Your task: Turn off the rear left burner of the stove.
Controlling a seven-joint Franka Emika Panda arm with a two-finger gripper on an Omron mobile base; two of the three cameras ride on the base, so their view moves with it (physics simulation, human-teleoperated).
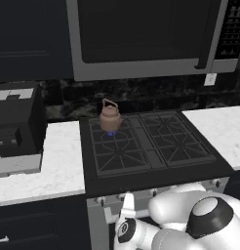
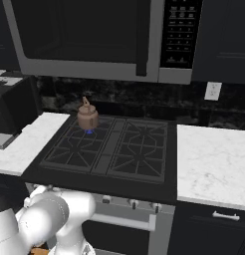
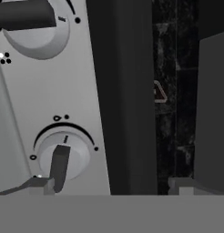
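Silver stove point(image 3: 50, 104) panel faces the tool point(image 3: 109, 186), spread beside a knob point(image 3: 63, 157).

The stove point(image 1: 156, 168) was a wide black four-burner gas cooktop with dark cast-iron grates, set between white counters, its silver front panel carrying small round knobs point(image 3: 63, 157). The rear left burner point(image 1: 111, 131) sat at about ten o'clock on the cooktop, a small blue flame point(image 2: 88, 131) showing beneath a brown kettle point(image 1: 110, 116) standing upright on its star-patterned grate.
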